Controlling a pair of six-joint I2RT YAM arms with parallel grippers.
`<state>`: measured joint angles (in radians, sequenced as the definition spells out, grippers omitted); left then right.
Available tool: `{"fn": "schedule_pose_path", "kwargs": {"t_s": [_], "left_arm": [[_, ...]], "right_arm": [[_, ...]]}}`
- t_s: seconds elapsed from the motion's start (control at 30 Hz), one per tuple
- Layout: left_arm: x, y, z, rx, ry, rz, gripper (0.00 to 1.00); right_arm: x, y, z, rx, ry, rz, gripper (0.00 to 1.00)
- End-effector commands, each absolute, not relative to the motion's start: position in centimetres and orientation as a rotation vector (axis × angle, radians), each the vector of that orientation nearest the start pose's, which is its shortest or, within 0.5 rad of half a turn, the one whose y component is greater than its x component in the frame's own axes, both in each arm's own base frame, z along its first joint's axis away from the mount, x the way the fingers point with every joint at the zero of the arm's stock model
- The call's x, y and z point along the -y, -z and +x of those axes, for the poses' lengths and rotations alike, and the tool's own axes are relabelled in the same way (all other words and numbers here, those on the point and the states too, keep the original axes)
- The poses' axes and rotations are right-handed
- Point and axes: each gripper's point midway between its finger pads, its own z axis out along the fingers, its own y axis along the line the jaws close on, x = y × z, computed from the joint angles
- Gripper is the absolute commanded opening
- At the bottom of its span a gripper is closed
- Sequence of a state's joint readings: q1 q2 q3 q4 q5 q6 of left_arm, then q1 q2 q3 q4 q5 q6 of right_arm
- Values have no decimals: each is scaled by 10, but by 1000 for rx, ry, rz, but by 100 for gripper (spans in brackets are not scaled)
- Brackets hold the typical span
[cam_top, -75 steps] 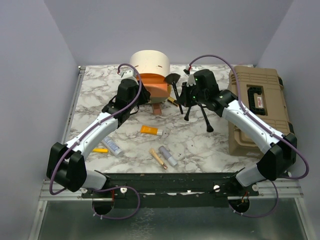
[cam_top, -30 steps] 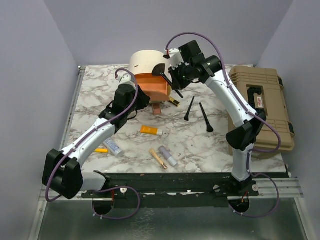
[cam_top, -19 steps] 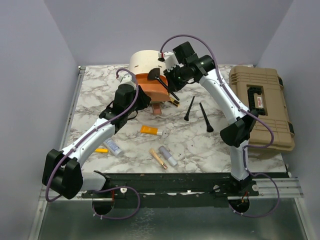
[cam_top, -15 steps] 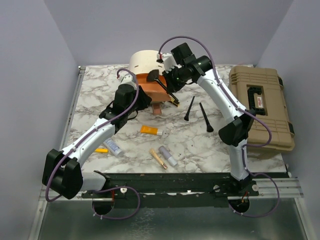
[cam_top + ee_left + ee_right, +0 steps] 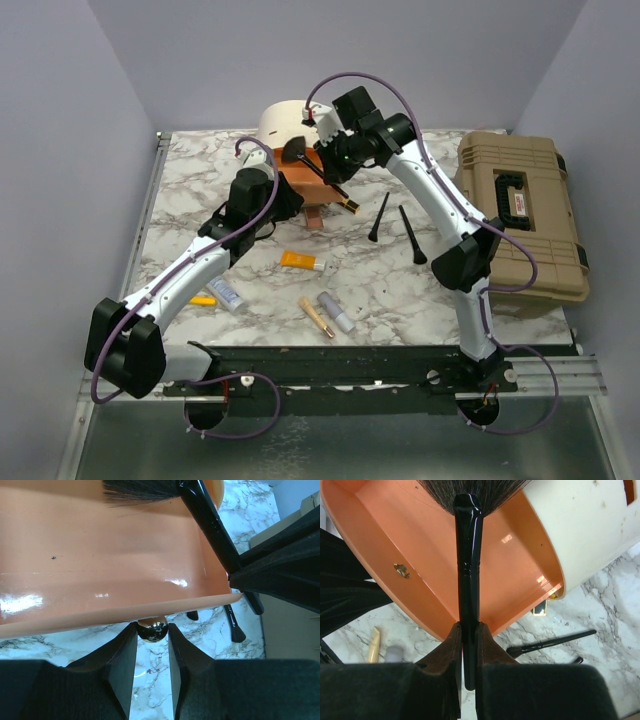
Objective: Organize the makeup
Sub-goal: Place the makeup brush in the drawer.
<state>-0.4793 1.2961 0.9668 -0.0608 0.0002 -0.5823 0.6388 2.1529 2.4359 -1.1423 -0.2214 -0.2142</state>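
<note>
At far edge, left gripper (image 5: 152, 635) pinches knob (image 5: 152, 628), holding drawer (image 5: 100, 580) open; right gripper (image 5: 467, 647) clamps brush (image 5: 468, 555) over it, for dropping in.

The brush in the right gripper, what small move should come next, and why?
Probably lower the brush a little and let go. The right gripper holds it by the handle with the bristles over the open orange drawer, while the left gripper pinches the drawer's knob.

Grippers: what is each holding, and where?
The right gripper clamps the black brush by its handle, bristles over the orange drawer. The left gripper pinches the drawer's metal knob.
</note>
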Motion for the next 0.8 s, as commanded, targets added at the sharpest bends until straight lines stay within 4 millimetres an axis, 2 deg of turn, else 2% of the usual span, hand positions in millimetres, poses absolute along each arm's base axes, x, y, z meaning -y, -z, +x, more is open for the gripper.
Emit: {"fn": "schedule_pose_path", "kwargs": {"t_s": [0.0,0.17,0.43,0.5,0.63,0.77], "left_arm": [[220,-229,357,-2008,722,-73,32],[219,-225,357,-2016,717,-79,32],[217,-229,360,-2002,701,-80,32],[217,-230,360,-2000,701,-82,32],[217,-232,360,-1998,703,-80,32],[217,-233,360,-1995,703,-75,32]], "right_arm": [[-347,-254,399,-2099,-473,-1151,11],[-354,-256,412,-2073,-462,-1105,15],[-360,-252,413,-2070,-494,-1096,19],[-362,-247,408,-2081,-518,-1114,20],[-359,-235,402,-2122,-520,-1141,21],[-355,-234,404,-2121,-490,-1150,26]]}}
